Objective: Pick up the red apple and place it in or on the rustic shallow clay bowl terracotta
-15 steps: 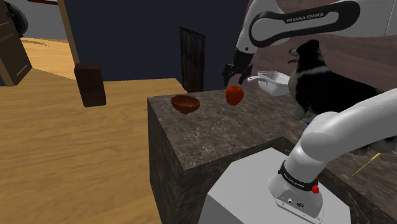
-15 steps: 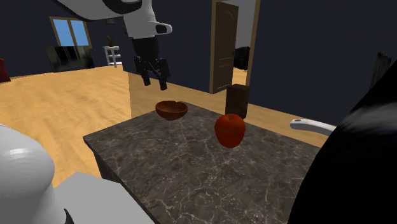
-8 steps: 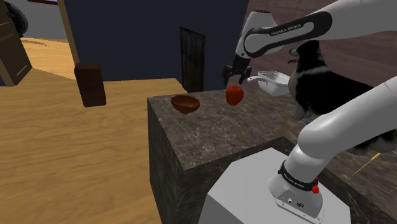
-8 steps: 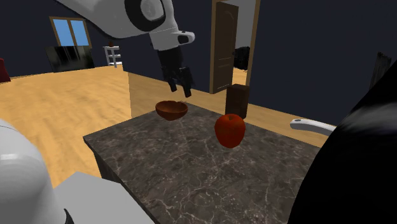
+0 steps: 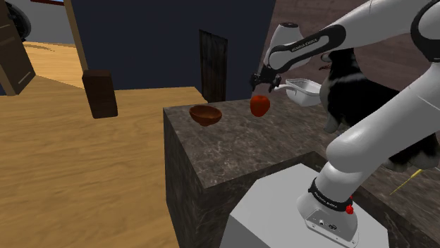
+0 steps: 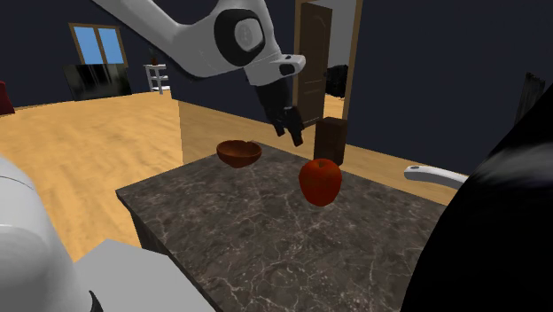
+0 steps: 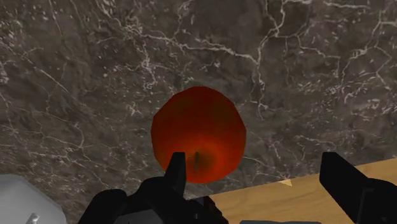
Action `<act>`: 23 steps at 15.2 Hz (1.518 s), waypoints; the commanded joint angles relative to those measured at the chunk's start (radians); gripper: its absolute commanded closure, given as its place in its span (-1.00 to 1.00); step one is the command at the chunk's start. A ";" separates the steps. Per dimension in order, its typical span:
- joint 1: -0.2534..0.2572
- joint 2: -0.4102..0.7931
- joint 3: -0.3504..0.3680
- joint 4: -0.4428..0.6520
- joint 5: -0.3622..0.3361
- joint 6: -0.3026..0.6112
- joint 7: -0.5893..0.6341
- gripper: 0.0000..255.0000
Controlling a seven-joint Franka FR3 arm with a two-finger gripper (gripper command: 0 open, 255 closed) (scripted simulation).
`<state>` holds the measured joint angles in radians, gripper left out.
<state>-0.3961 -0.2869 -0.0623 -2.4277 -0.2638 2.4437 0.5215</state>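
Spread apart and clasped on nothing, the black gripper [image 5: 262, 86] [image 6: 293, 134] [image 7: 254, 167] is held just above the red apple [image 5: 259, 106] [image 6: 320, 181] [image 7: 198, 135], which is touched by neither finger. In the shoulder view, from left to right, a shallow reddish-brown bowl [image 5: 205, 115] [image 6: 238, 153] is seen by the far left corner of the dark marbled counter [image 5: 233, 151] [image 6: 266, 244] [image 7: 89, 70]. The apple is set near the bowl, close to the counter's far edge. A white handled container [image 5: 305, 90] is placed beyond it, further along that edge.
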 commanded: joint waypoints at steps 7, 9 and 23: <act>-0.085 0.132 -0.026 0.058 -0.099 0.136 0.127 -1.00; -0.089 0.157 -0.029 0.059 -0.105 0.160 0.132 -1.00; -0.096 0.203 -0.034 0.063 -0.118 0.204 0.141 1.00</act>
<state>-0.4917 -0.0838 -0.0958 -2.3647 -0.3819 2.6473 0.6626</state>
